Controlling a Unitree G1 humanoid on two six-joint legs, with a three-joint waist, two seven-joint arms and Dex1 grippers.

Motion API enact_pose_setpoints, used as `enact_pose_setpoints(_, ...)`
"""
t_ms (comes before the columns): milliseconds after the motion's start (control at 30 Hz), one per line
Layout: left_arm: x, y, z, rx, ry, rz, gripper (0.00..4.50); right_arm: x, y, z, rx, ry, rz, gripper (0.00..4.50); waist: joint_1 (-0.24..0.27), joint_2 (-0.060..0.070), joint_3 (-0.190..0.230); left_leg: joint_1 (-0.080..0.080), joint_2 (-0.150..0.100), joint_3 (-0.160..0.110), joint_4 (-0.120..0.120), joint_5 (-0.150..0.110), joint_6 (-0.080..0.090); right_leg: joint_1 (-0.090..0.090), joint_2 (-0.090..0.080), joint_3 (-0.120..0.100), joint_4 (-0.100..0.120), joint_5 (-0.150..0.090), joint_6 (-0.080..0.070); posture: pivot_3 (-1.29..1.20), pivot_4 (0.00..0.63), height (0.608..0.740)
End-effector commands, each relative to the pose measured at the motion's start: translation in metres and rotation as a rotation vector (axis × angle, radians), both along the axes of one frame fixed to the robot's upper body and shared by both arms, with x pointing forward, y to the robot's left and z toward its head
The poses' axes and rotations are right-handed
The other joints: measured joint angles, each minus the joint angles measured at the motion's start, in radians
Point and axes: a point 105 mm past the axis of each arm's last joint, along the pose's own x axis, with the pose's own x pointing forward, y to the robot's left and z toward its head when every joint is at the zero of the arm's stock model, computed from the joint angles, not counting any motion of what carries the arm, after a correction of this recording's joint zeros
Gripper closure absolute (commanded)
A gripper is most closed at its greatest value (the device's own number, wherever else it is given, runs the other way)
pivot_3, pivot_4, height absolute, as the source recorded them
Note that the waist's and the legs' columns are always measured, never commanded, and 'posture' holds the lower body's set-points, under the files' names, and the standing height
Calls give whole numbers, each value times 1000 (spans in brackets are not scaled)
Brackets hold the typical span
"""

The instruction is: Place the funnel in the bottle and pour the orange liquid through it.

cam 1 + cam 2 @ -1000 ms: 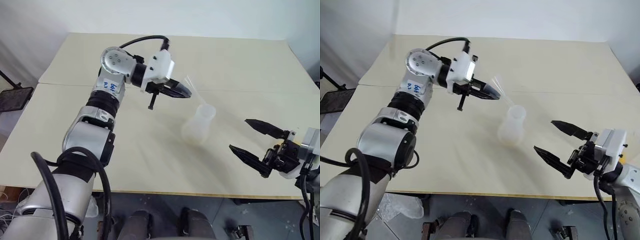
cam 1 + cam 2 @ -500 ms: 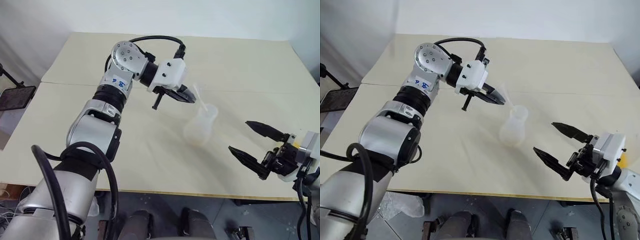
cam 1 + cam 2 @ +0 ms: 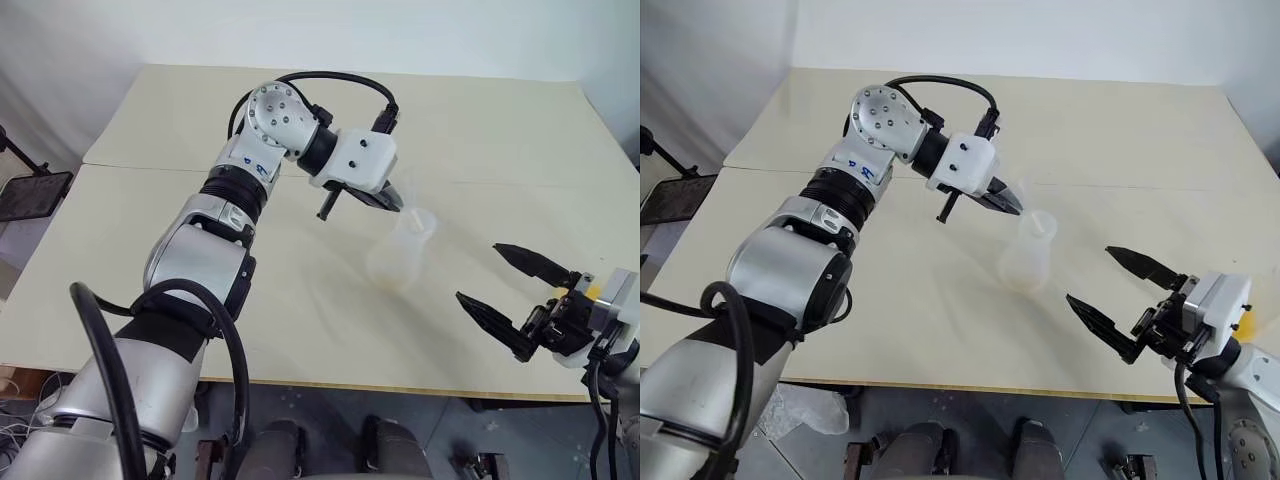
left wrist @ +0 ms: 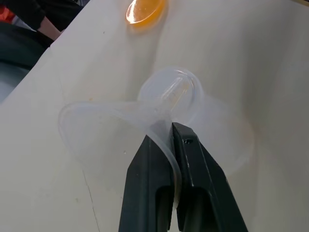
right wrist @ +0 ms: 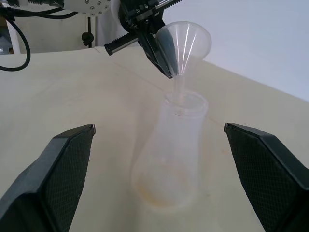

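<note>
Two beige tabletops (image 3: pixel 150 200) butt at a seam, white wall behind. Bottle (image 3: pixel 402 250) stands mid-table; left gripper (image 4: pixel 171 133) clamps funnel (image 5: pixel 184 43), spout seemingly entering its neck. Right gripper (image 3: pixel 520 295) spread, beside bottle.

One funnel (image 5: pixel 186 46) is sitting pinched between the left fingers (image 4: pixel 193 193). One bottle (image 5: pixel 169 154) is standing just below it. One cup of orange liquid (image 4: pixel 145 9) is standing beyond the fingertips. One desk (image 3: pixel 300 300) is carrying everything.
</note>
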Motion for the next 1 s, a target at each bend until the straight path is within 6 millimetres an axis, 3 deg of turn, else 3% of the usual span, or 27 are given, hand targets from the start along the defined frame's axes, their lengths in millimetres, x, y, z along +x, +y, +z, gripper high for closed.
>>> enact_pose_setpoints(33, -2, -9, 15, -2, -79, -9, 4494, -6, 6, 7, -4, -50, 8, 0, 0, 0, 0, 0, 0, 0, 0, 0, 0, 0, 0, 0, 0, 0, 0, 0, 150, 740)
enact_pose_setpoints(933, -8, -25, 13, 126, -358, -107, 4494, -15, 5, 4, -7, -46, -34, 0, 1, 0, 0, 0, 0, 10, 0, 0, 1, 0, 0, 1, 0, 0, 0, 0, 150, 740)
enact_pose_setpoints(1000, -10, -26, 14, 120, -352, -112, 4003, -15, 3, 4, -7, -48, -39, 0, 1, 0, 0, 0, 0, 10, 0, 0, 1, 0, 0, 1, 0, 0, 0, 0, 150, 740)
